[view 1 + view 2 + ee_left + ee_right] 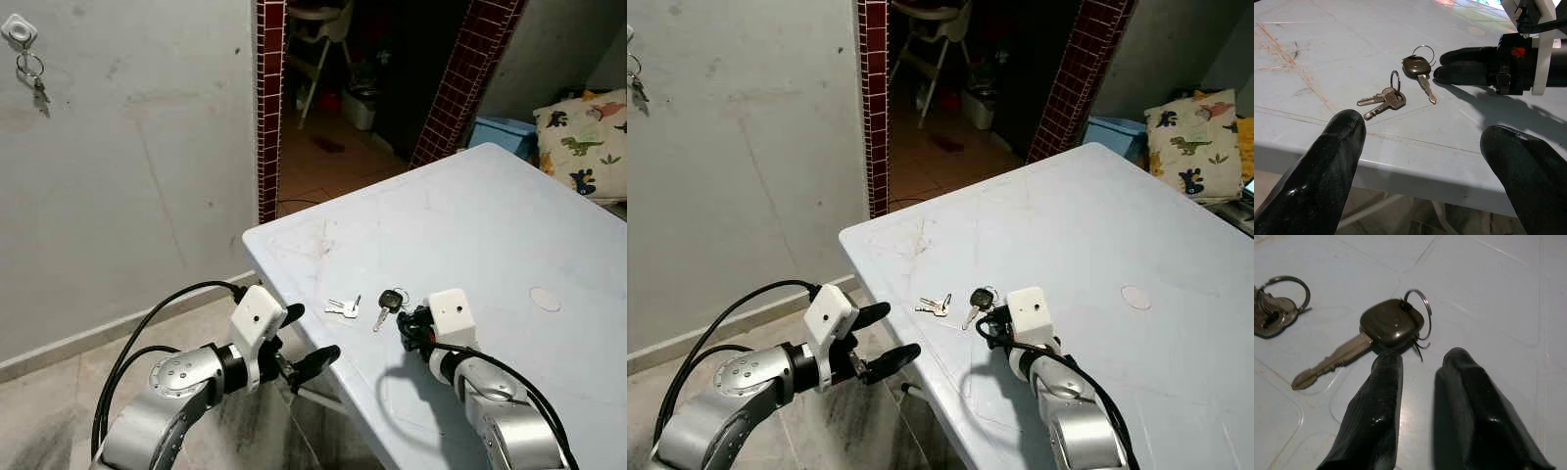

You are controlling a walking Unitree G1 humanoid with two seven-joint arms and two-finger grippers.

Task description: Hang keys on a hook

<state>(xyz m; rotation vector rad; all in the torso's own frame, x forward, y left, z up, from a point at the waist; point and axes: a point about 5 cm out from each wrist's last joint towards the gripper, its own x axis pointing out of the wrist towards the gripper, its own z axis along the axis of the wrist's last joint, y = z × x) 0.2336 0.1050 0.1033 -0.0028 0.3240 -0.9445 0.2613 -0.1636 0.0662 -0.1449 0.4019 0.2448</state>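
Two key sets lie near the corner of the pale blue table point(509, 225): a small silver pair on a ring point(343, 308) and a black-headed key with a ring point(389, 304). My right gripper point(409, 328) rests low over the table just to the right of the black-headed key point(1391, 323). Its fingers are narrowly apart with nothing between them. My left gripper point(316, 333) hovers wide open off the table's edge, facing the silver pair point(1385, 98). A white hook point(20, 32) on the wall at far left carries another key ring point(34, 83).
A doorway framed by dark red tiled pillars point(269, 108) opens behind the table into a dim room. A blue bin point(502, 132) and a dinosaur-print pillow point(585, 137) sit at the far right. Bare floor lies between the table and the wall.
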